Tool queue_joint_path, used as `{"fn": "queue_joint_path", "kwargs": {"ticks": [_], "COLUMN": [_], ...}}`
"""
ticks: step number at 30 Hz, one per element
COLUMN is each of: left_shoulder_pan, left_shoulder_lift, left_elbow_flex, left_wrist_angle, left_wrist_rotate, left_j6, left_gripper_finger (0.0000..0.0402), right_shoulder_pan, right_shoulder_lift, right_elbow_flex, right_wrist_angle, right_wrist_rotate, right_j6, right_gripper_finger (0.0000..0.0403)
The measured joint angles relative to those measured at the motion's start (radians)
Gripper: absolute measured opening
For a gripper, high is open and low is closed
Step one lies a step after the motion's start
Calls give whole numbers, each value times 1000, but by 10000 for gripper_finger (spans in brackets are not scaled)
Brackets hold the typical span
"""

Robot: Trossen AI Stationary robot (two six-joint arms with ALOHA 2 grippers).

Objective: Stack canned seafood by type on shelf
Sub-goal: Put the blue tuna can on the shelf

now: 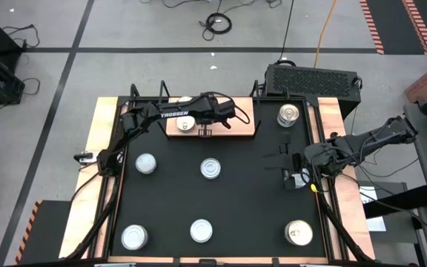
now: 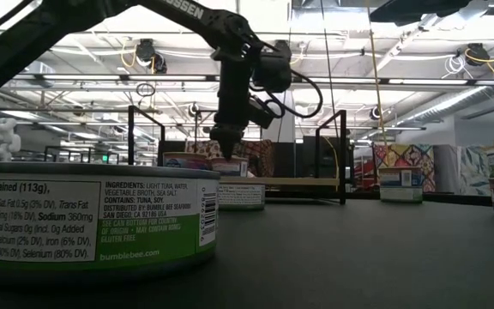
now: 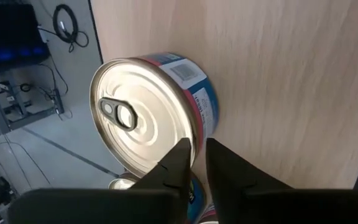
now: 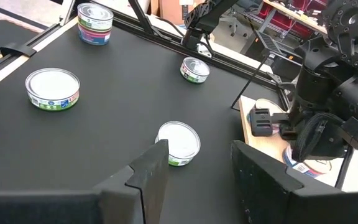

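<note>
The left end effector (image 3: 194, 163) is beside a tin (image 3: 151, 112) on the shelf (image 3: 291, 81), near the counter's far edge, while the right end effector (image 4: 194, 165) waits spread by the right edge.

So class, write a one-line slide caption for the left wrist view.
Left gripper fingers beside a silver-topped tin standing on the pale wooden shelf.

Left gripper (image 1: 203, 132) over the far table edge, fingers nearly together; right gripper (image 1: 288, 167) spread wide.
</note>
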Motion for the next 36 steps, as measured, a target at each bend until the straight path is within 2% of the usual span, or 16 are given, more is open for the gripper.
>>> {"fn": "queue_joint_path", "kwargs": {"ticks": [8, 16, 20, 24, 28, 32, 36], "left_shoulder_pan": [-34, -137, -220, -318, -443, -580, -697], "left_shoulder_lift": [0, 0, -1, -36, -105, -192, -239], "left_elbow_flex": [95, 270, 325, 326, 326, 326, 327], "left_wrist_angle": [-70, -118, -162, -225, -322, -338, -339], "left_wrist_rotate": [-35, -103, -89, -14, 25, 70, 71], "left_j6": [-24, -120, -185, -275, -386, -493, -576], "left_gripper_finger": [116, 123, 123, 123, 123, 123, 123], "right_shoulder_pan": [0, 0, 0, 0, 0, 0, 0], "right_shoulder_lift": [0, 0, 0, 0, 3, 23, 63], "right_elbow_flex": [0, 0, 0, 0, 0, 0, 0], "right_wrist_angle": [0, 0, 6, 9, 9, 11, 47], "right_wrist_rotate": [0, 0, 0, 0, -3, -5, -6], "right_j6": [1, 15, 51, 105, 166, 192, 193], "right_gripper_finger": [169, 169, 169, 169, 169, 169, 169]}}
